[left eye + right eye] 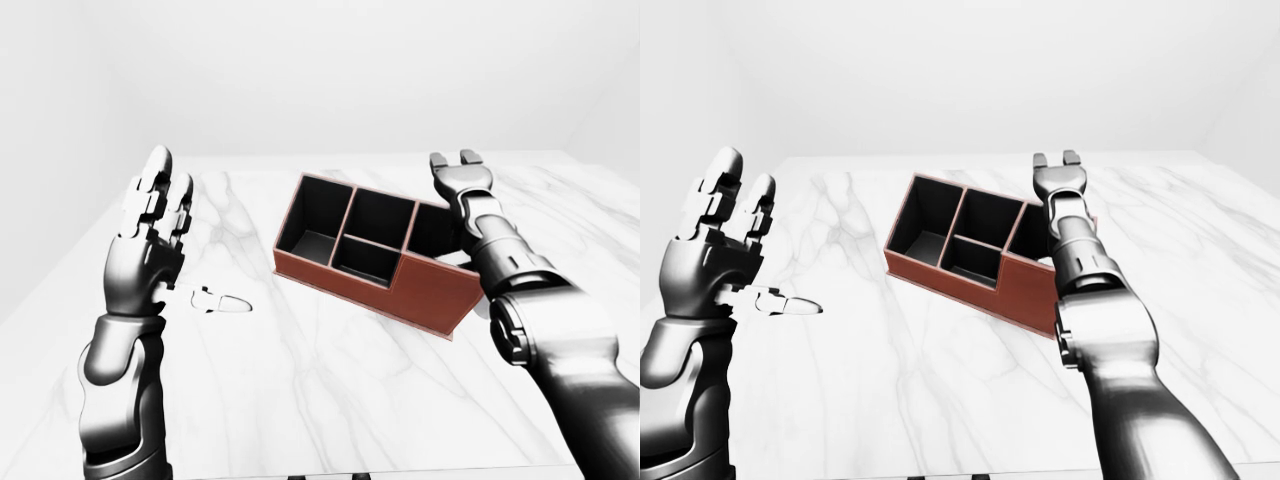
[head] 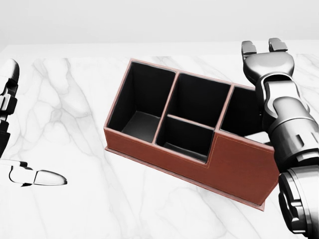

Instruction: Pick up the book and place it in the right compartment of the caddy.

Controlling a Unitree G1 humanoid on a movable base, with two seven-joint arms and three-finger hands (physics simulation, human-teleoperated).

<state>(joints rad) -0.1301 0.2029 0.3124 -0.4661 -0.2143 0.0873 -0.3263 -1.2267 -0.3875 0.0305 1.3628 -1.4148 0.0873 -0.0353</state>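
On the marble table (image 1: 330, 390) I look first for the book and find its white edge in the caddy's right compartment; my own forearm hides part of it. So I can say where it lies, and that it has gone in.

One caddy (image 2: 239, 164) sits tilted across the table, red-brown outside, black within. I count four compartments: a tall one at the head view's left, two smaller ones stacked in the middle, and one at the right. The first three show bare black floors. The right compartment (image 2: 244, 112) is partly covered by my right forearm, but the book's white edge shows in it.

My right hand (image 2: 264, 50) reaches over the caddy's far right corner, fingers straight and spread, holding nothing I can see. My left hand (image 1: 152, 225) is raised well to the left of the caddy, fingers open and pointing up, also empty.

Two hands, one caddy, one table, one book partly in sight.
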